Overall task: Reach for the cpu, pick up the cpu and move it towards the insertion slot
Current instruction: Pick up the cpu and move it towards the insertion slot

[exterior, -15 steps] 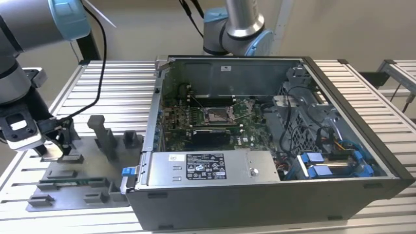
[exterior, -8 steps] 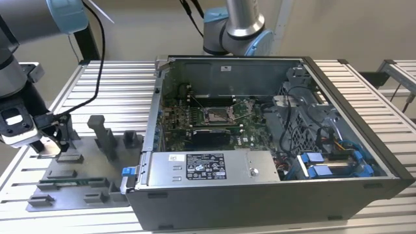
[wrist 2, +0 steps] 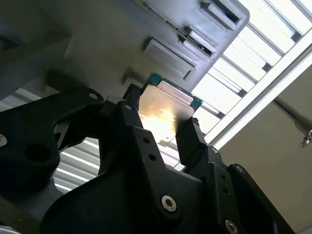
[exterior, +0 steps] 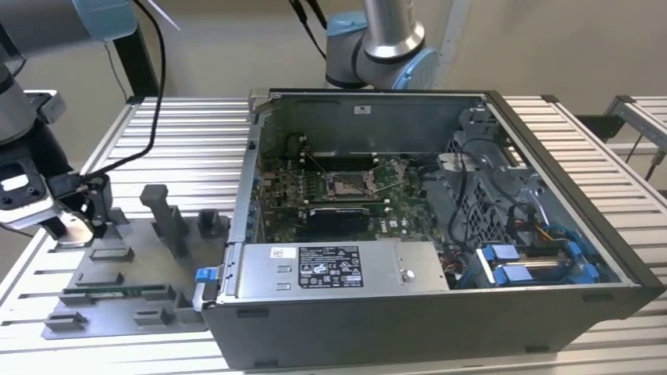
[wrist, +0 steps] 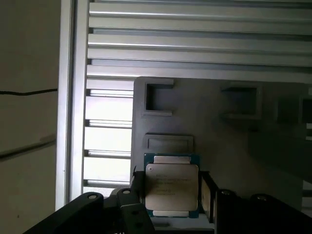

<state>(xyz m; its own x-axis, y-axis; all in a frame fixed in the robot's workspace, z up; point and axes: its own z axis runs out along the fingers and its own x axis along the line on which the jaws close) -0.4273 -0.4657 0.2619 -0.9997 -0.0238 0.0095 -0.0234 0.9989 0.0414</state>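
**Single-arm rig, cpu in the grasp.** I see the gripper (exterior: 69, 228) low over the grey tray (exterior: 146, 267). The tray lies on the slatted worktop (exterior: 187, 133) just beside the computer case (exterior: 417, 312), on the case's side toward the exterior view's left.

In both wrist views the two black fingers (wrist: 138, 195) are clamped on the cpu (wrist: 171, 187) — one finger on each of two opposite edges. In the first wrist view its silvery top faces the camera, with a thin green rim around it. In the second wrist view the cpu (wrist 2: 165, 112) catches a bright glare between the fingers (wrist 2: 191, 139), and the tray (wrist 2: 122, 44) with its rectangular recesses lies behind it. The chip is clear of the tray, not touching it.

The cpu is outside the case and well apart from the insertion slot (exterior: 347, 185) — the square metal-framed socket on the green board inside the case, near its middle.

The case lies open on the worktop. A silver power-supply box (exterior: 339, 269) sits against the case's near wall. A long green memory stick (exterior: 115, 293) lies in the tray beside the case. A second arm's base (exterior: 376, 47) stands behind the case.
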